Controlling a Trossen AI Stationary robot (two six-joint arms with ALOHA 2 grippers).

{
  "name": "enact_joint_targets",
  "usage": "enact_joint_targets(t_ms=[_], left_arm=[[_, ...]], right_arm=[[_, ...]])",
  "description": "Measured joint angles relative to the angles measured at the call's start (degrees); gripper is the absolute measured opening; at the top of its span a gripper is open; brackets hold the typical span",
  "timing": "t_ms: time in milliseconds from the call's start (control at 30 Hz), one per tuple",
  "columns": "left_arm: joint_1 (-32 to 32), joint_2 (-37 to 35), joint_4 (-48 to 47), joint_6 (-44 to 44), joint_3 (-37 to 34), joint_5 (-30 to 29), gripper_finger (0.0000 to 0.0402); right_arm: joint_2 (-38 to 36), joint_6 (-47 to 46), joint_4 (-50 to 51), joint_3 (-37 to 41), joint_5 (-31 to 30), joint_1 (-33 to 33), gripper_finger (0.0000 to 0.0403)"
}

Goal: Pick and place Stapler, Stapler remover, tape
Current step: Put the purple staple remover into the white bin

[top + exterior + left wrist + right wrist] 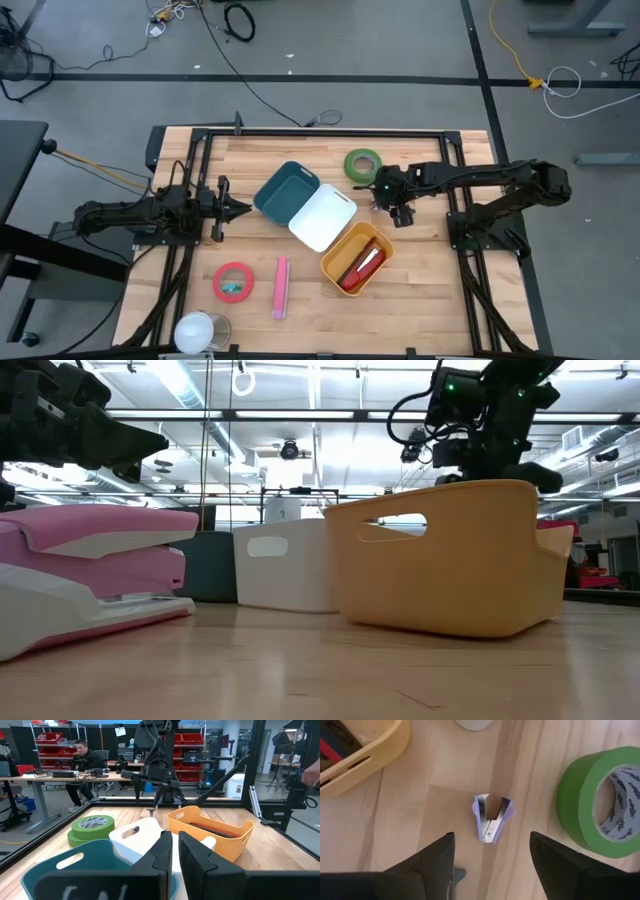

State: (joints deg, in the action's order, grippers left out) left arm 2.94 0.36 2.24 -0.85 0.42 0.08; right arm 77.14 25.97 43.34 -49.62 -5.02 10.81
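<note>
The purple staple remover point(491, 815) lies flat on the table between the green tape roll point(605, 802) and the yellow bin point(360, 750). My right gripper point(491, 837) hovers over it, open and pointing down, one finger on either side and touching nothing. The green tape roll point(362, 165) lies flat near the far edge. A red stapler point(362, 265) lies in the yellow bin point(340, 268). A pink stapler point(281, 288) and a pink tape roll point(233, 282) lie near the front edge. My left gripper point(232, 208) waits shut, left of the teal bin point(286, 190).
The teal bin, a white bin point(323, 216) and the yellow bin stand in a slanting row across the table's middle. A white round object point(198, 332) sits at the near left corner. Beyond the table a person point(82, 757) sits at a desk.
</note>
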Motion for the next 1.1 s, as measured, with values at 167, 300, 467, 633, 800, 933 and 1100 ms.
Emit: enact_joint_targets(t_ms=[167,300,467,633,800,933,1100], left_arm=[[-0.01,0.0,0.0,0.0,-0.01,0.0,0.0037],[-0.02,0.0,0.0,-0.02,-0.01,0.0,0.0037],[0.0,0.0,0.0,-0.02,-0.01,0.0,0.0037],[-0.01,0.0,0.01,0.0,-0.01,-0.01,0.0037],[-0.01,-0.02,0.02,0.0,-0.02,0.0,0.0037],[0.0,0.0,0.01,-0.01,0.0,0.0,0.0037],[0.0,-0.01,0.02,0.0,0.0,0.0,0.0037]], right_arm=[[0.02,-1.86,-2.58,1.11,-0.1,0.0,0.0256],[0.02,-3.27,-3.58,1.16,-0.11,0.0,0.0262],[0.88,-3.32,-3.68,1.18,-0.1,0.28,0.0293],[3.65,-1.29,-3.75,1.18,0.05,1.35,0.0324],[6.41,1.36,-4.64,1.18,1.83,3.07,0.034],[8.39,1.51,-5.8,1.18,3.39,3.43,0.0343],[10.14,2.37,-8.5,1.18,3.03,3.41,0.0343]])
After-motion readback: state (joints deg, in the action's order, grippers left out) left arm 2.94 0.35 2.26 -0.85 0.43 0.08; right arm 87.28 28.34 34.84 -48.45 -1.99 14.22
